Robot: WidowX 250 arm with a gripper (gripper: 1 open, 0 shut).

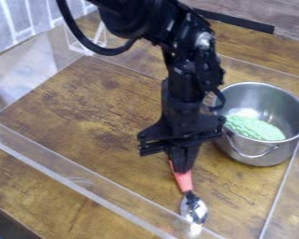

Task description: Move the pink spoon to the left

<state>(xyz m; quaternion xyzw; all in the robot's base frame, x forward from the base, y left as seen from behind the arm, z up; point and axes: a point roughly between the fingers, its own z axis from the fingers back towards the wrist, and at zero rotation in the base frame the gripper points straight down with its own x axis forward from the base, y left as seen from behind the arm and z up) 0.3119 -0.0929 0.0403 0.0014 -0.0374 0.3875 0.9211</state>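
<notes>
On the wooden desk [90,112], the steel pot [258,135] sits just right of the arm. The hand [179,161] points straight down, its fingers shut together, empty, at the upper handle of the pink spoon [186,187]. The spoon's long axis runs from the hand toward the camera, bowl end nearest, so the leftward move goes across it.

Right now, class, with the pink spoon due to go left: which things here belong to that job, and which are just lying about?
Belongs to the job:
- pink spoon
- end effector, shut but empty, at the spoon's handle

Just lying about:
- steel pot
- green contents inside it
</notes>
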